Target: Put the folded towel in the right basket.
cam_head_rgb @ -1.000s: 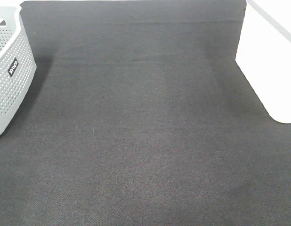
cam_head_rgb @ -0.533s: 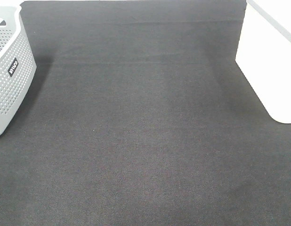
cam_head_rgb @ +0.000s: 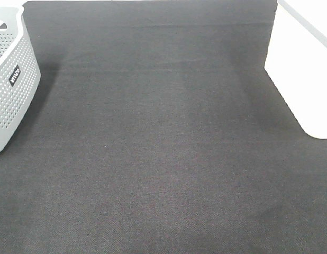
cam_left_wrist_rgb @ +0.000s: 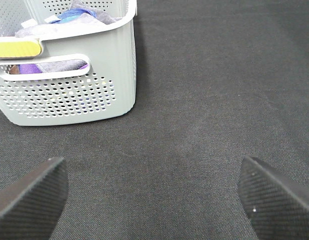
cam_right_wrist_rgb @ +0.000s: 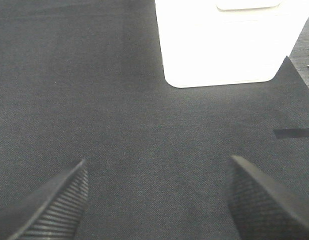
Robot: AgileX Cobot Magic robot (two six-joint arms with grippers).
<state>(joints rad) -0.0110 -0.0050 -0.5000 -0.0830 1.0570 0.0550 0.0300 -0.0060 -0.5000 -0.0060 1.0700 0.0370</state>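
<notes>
Exterior high shows us a dark mat (cam_head_rgb: 163, 159), a grey basket (cam_head_rgb: 10, 90) whose black label (cam_head_rgb: 14, 75) has white lettering, the white basket (cam_head_rgb: 303, 69); both our grippers (cam_left_wrist_rgb: 152, 200) (cam_right_wrist_rgb: 157, 200) gape empty.

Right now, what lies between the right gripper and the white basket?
Only bare dark mat lies between the open right gripper and the right basket, as the right wrist view shows. No towel shows there.
</notes>
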